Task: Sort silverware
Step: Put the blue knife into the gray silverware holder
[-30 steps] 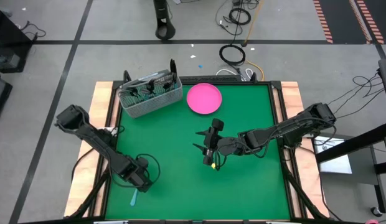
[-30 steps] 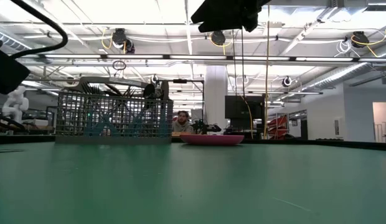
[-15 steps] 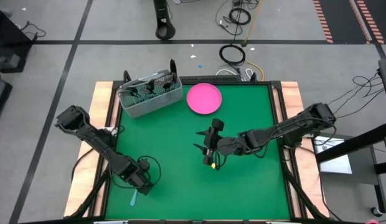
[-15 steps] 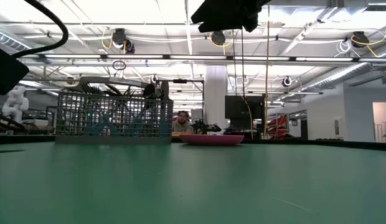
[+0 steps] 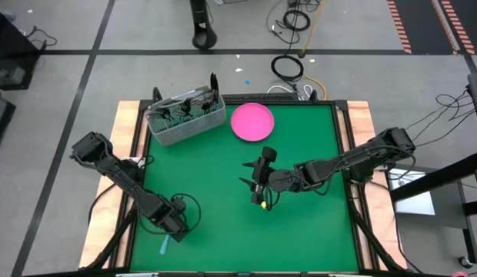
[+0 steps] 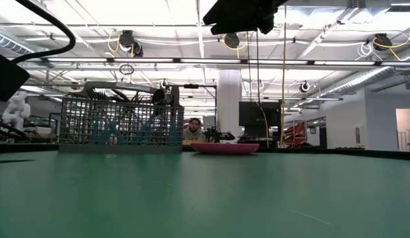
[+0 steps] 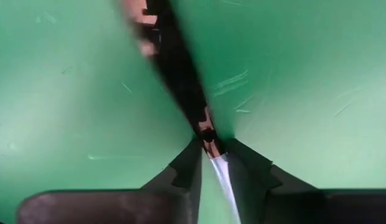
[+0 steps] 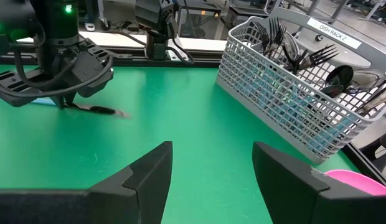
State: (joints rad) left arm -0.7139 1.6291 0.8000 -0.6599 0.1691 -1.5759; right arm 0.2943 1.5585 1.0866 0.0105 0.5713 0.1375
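A piece of silverware with a light blue handle (image 5: 165,245) and a dark metal front part (image 8: 96,110) lies flat on the green mat near the table's near left corner. My left gripper (image 5: 171,223) stands over it, pointing down and closing on it. My right gripper (image 8: 211,152) hovers open over the middle of the table (image 5: 258,185), with nothing between its fingers. More silverware stands in the grey wire basket (image 5: 185,115) at the far left. My left gripper is closing its two fingertips around the piece, where the light blue handle meets the dark metal part (image 7: 210,142). The fingers come from above, pointing down, and lie across it. The piece lies flat on the mat, handle (image 7: 221,180) running back between the fingers.
A pink round plate (image 5: 251,121) sits at the far middle, right of the basket (image 8: 292,99). Bare green mat (image 5: 215,177) lies between the two arms. A person (image 6: 192,129) sits far behind the table.
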